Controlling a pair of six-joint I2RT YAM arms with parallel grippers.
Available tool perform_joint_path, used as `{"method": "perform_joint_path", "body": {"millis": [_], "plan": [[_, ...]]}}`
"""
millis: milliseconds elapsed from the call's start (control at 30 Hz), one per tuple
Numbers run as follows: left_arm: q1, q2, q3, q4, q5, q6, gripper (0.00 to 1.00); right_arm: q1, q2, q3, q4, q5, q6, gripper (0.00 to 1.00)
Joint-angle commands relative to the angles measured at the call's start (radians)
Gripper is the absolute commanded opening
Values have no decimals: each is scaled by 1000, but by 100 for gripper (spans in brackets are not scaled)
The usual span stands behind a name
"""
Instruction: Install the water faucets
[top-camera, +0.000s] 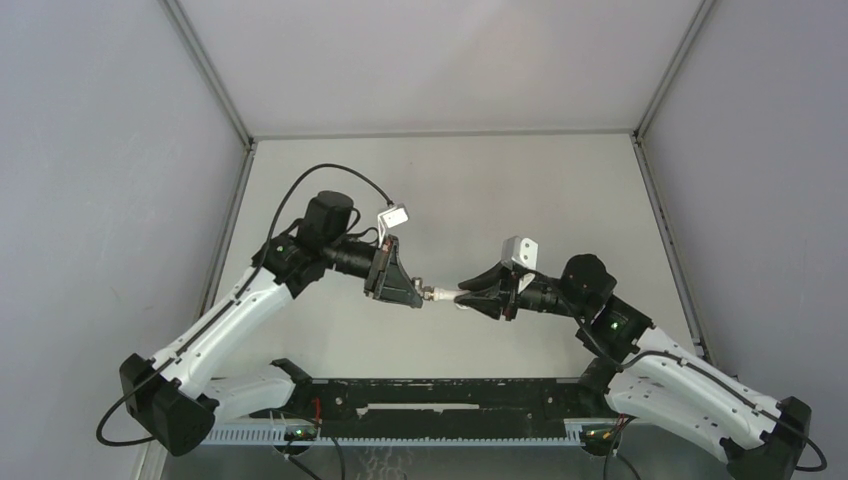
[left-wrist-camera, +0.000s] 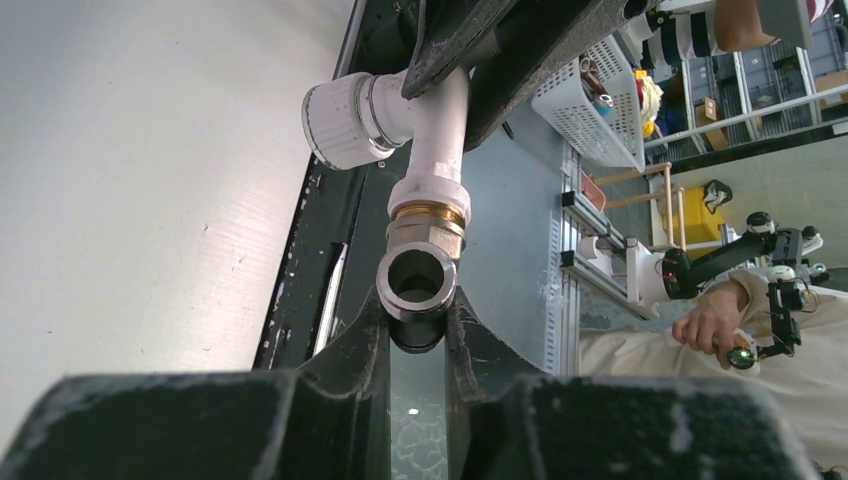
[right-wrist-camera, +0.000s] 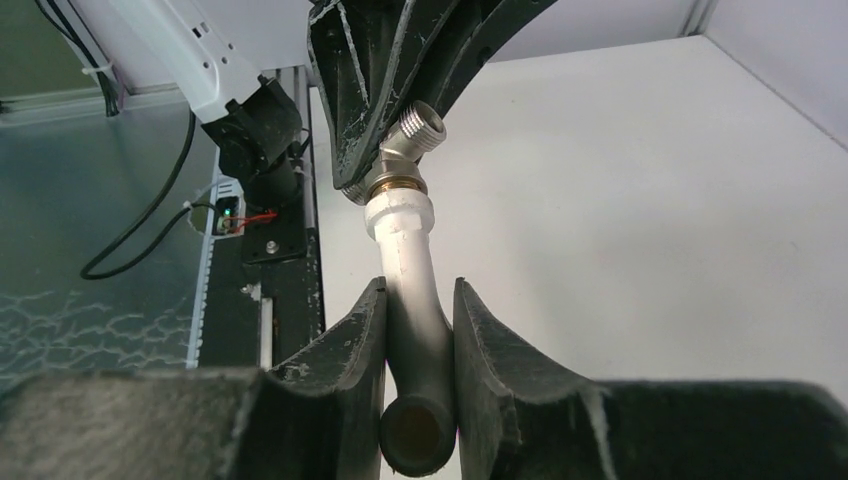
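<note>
Above pale table (top-camera: 450, 190), joined faucets (top-camera: 441, 295) aloft

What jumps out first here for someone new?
Mid-air above the table, centre of the top view, the left gripper and right gripper meet nose to nose. The left clamps the grey metal fitting, the right the white tap piece, and the two parts sit end to end at a brass ring.
</note>
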Motion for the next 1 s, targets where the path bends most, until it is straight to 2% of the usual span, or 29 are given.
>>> {"method": "perform_joint_path", "body": {"millis": [0,67,100,133,200,300,367,433,467,500,600,700,767,833,900,967], "plan": [[-2,-53,64,115,52,-6,0,11,21,2,26,-29,99,14],[-3,-52,59,124,60,-11,0,11,29,2,17,-28,127,44],[-4,-50,59,124,70,-11,0,11,32,2,8,-25,134,56],[-4,-49,59,125,78,-10,0,11,37,2,0,-21,139,64],[-4,-50,57,123,79,-5,0,11,44,2,-7,-25,149,68],[-4,-52,56,121,80,0,0,11,50,1,0,-27,166,68],[-3,-49,54,119,62,3,0,10,52,1,17,-31,178,52],[-4,-40,51,118,62,4,0,10,53,1,40,-26,210,27],[-4,-39,51,117,61,6,0,9,53,1,52,-25,232,18],[-4,-37,51,118,58,9,0,8,55,0,60,-23,254,11],[-3,-46,48,127,12,23,0,-21,75,1,82,-52,419,1],[-4,-80,23,145,-125,65,0,-142,170,21,169,-268,701,0],[-5,-110,-8,174,-207,99,0,-205,264,58,176,-428,932,0],[-6,-135,-38,202,-314,131,0,-243,365,100,155,-547,1081,1],[-5,-163,-80,234,-409,169,0,-255,434,111,171,-611,1193,13],[-7,-193,-136,289,-487,178,0,-251,453,108,207,-625,1261,34]]}}
